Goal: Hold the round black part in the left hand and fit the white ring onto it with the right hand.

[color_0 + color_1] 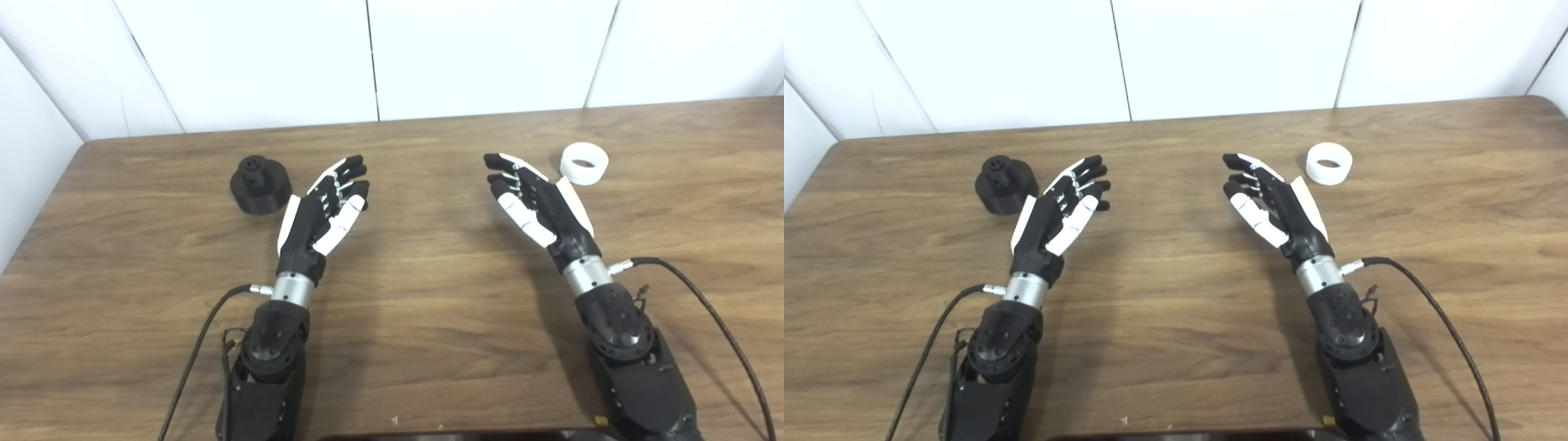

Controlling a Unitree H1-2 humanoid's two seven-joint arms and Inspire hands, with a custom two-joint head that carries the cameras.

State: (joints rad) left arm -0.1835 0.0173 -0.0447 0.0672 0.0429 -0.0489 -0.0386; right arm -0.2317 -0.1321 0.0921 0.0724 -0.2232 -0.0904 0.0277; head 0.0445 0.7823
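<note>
The black part (260,184) sits on the table (416,343), just left of the left hand (321,211), not touching it. Both hands are spread and empty. The right hand (539,202) lies just beside the white ring (584,163), at its lower left.

wooden table (429,306), white panelled wall (478,55)

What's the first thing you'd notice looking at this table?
Two black-and-white robot hands, the left hand and the right hand, are held open over the middle of the wooden table, holding nothing. A round black part sits just outside the left hand, and a white ring sits just beyond the right hand.
</note>
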